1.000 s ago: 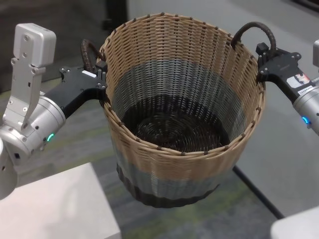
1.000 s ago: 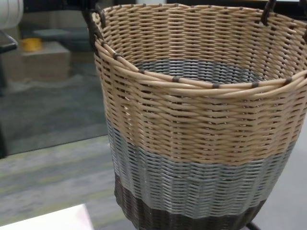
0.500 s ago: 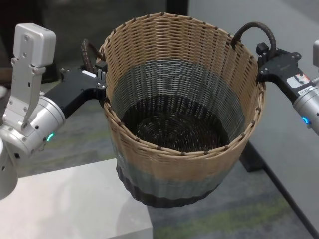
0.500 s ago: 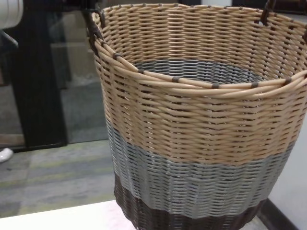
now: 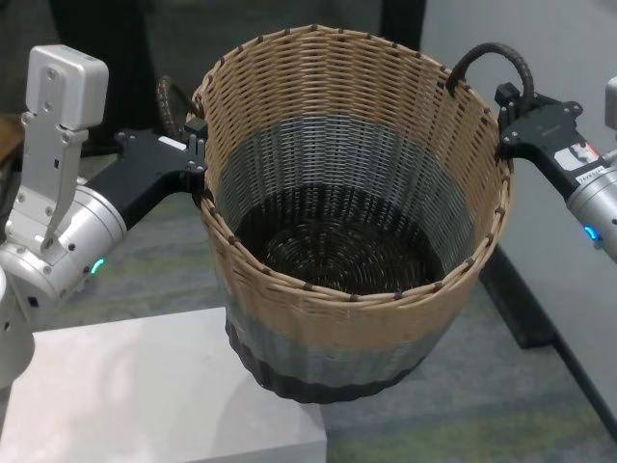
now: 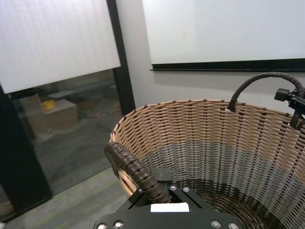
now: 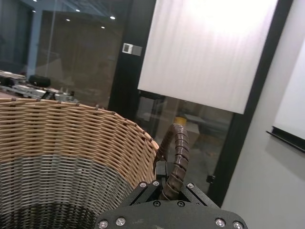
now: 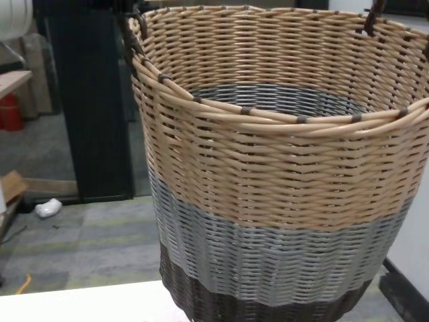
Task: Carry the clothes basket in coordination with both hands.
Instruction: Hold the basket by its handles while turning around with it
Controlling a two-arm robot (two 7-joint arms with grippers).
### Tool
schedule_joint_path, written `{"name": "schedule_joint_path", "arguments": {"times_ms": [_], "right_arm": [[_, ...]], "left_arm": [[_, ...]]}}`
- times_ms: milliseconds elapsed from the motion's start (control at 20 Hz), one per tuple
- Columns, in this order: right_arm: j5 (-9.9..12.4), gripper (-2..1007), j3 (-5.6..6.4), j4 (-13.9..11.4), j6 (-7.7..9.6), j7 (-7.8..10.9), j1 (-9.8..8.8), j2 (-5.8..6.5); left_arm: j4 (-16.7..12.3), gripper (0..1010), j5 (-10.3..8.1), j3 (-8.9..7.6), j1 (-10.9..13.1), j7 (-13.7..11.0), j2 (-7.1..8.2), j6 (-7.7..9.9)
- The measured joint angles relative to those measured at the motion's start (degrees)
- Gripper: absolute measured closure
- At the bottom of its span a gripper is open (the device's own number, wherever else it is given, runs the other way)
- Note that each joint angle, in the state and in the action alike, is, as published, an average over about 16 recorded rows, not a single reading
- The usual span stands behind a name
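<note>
My left arm: it reaches in from the left at rim height, silver joint with a teal light near my body.
My left gripper (image 5: 196, 154): pressed tight on the left handle (image 6: 135, 171), the dark wrapped loop passing between my black fingers.
Basket (image 5: 352, 207): held up between my two arms, upright, its mouth open toward my head. Tan weave on top, a grey band below it, dark brown at the base. Inside I see only the dark woven bottom.
Under the basket: its base hangs over the far corner of a pale table top (image 5: 145, 395), with grey-green carpet (image 5: 453, 415) beyond. I cannot tell whether the base touches the table.
Right handle (image 5: 492, 60): a dark loop standing above the rim on the right side.
My right gripper (image 5: 513, 108): pinched on that loop where it comes down toward the rim.
My right arm: it comes in from the right edge, a small blue light on the joint.
</note>
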Motion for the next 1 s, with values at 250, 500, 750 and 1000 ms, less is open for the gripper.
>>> {"name": "schedule_joint_path", "arguments": {"times_ms": [250, 500, 750, 1000], "right_arm": [[0.0, 999, 0.0, 0.0, 0.0, 0.0, 0.0, 0.0], [0.0, 999, 0.0, 0.0, 0.0, 0.0, 0.0, 0.0], [0.0, 999, 0.0, 0.0, 0.0, 0.0, 0.0, 0.0], [0.0, 998, 0.0, 0.0, -0.01, 0.02, 0.0, 0.0]], "left_arm": [[0.0, 1010, 0.0, 0.0, 0.0, 0.0, 0.0, 0.0], [0.0, 1010, 0.0, 0.0, 0.0, 0.0, 0.0, 0.0], [0.0, 1010, 0.0, 0.0, 0.0, 0.0, 0.0, 0.0], [0.0, 1010, 0.01, 0.0, 0.0, 0.0, -0.01, 0.0]]}}
